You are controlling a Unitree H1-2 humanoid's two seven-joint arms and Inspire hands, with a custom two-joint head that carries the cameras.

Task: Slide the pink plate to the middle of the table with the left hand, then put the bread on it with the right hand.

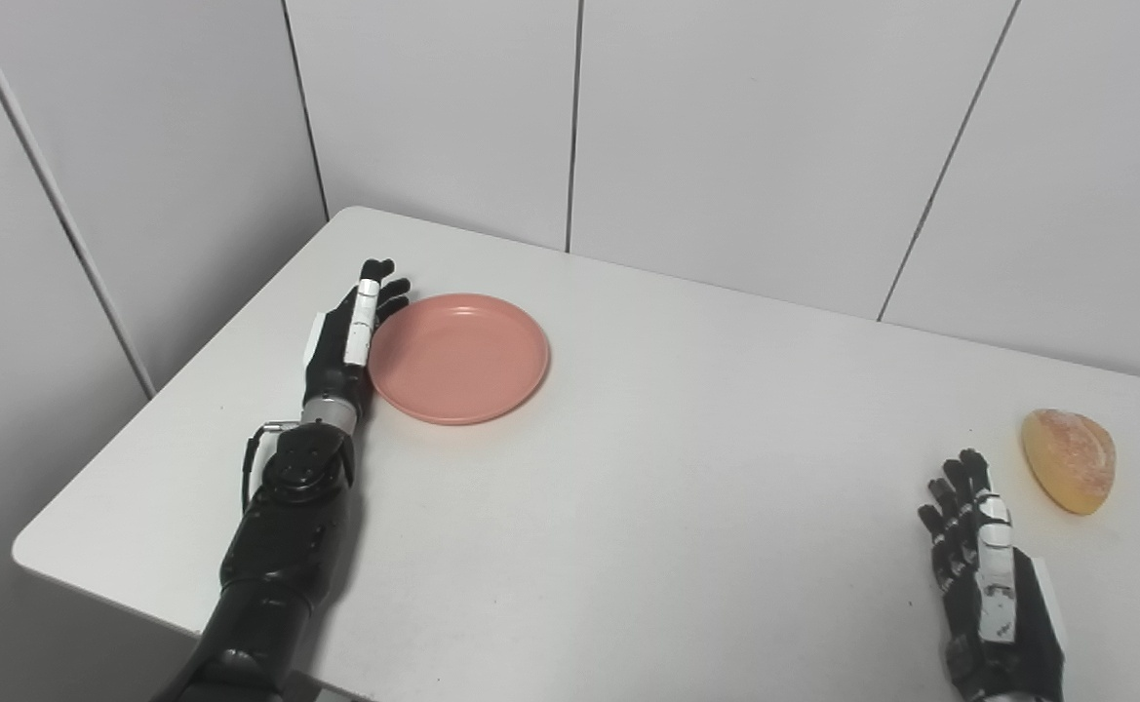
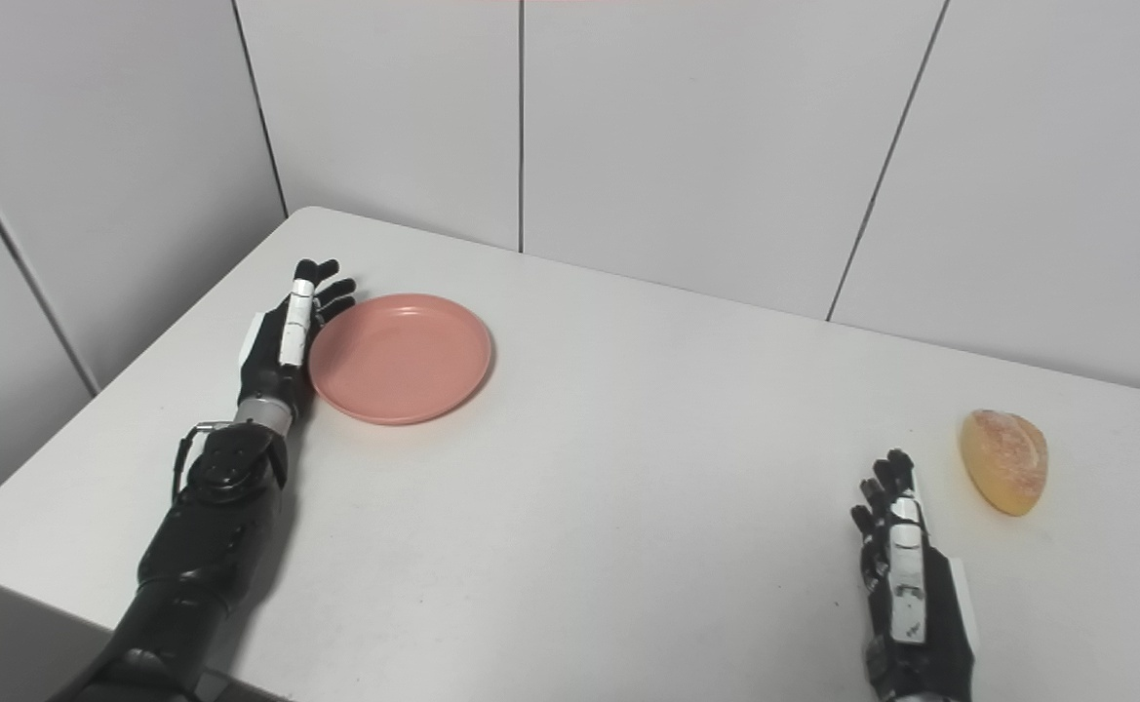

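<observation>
The pink plate (image 1: 459, 356) lies on the left part of the white table (image 1: 687, 468). My left hand (image 1: 353, 330) is open, fingers straight, resting on the table with its edge against the plate's left rim. The bread (image 1: 1070, 459), a golden-brown roll, lies near the table's right edge. My right hand (image 1: 989, 585) is open and empty, upright with its palm facing left, above the table near its front edge, a little in front of and left of the bread, not touching it.
Grey panelled walls (image 1: 726, 127) stand close behind the table and at the left. The table's left edge and front left corner (image 1: 28, 551) are near my left arm.
</observation>
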